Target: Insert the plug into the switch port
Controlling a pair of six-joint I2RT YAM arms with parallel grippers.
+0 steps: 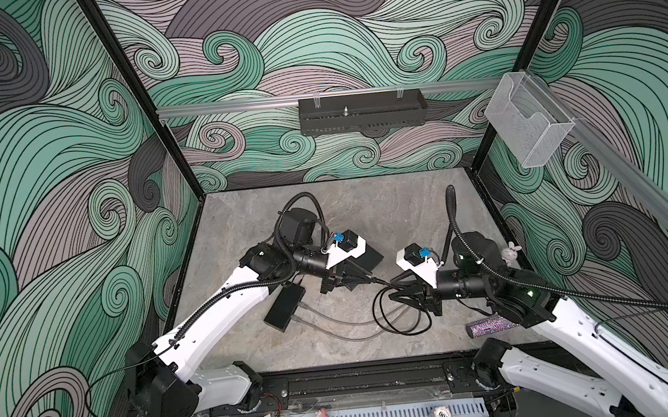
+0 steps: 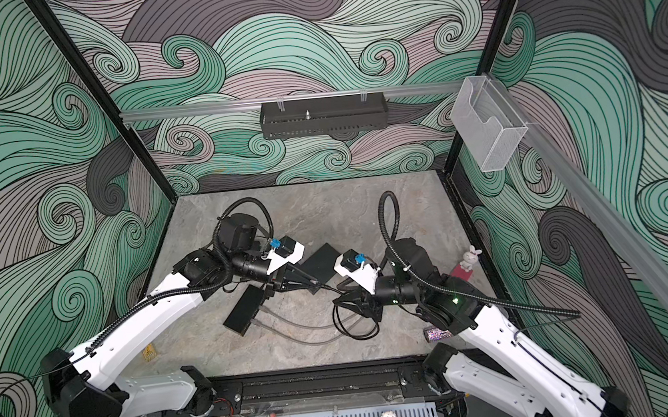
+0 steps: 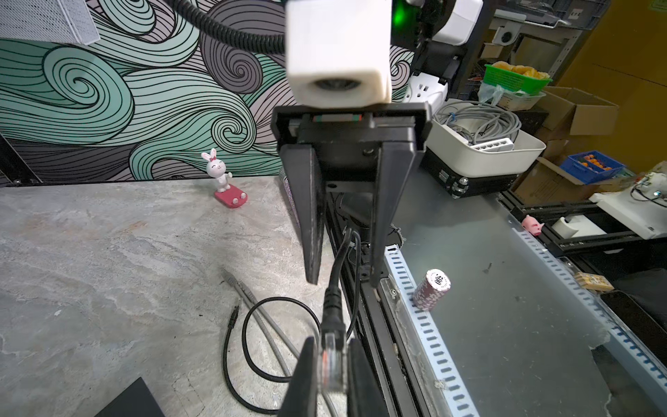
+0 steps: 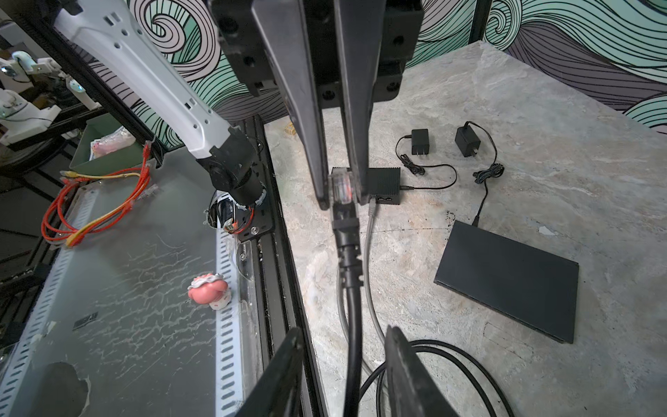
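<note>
Plug (image 3: 331, 364), clear, sits nearest the lens. Switch (image 1: 285, 308) lies near-left, ports facing right for a short approach. Left gripper (image 3: 331, 346) pinches plug's sides, steadying it; cable (image 4: 353, 317) trails right. Right gripper (image 3: 343, 279) straddles cable, jaws spread, probably poised to regrip.

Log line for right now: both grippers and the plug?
left gripper: shut on plug | right gripper: open, straddling black cable | plug: not inserted

White moulded link shells (image 1: 229, 311), black joint housings (image 1: 162, 397). Black corrugated cable conduit (image 3: 231, 31) along each arm. White boxy wrist-camera mounts (image 3: 339, 54), blue connectors (image 1: 425, 252). Black wedge-shaped gripper fingers (image 3: 310, 216). Small green light (image 1: 530, 293) on right elbow, 4 o'clock.
</note>
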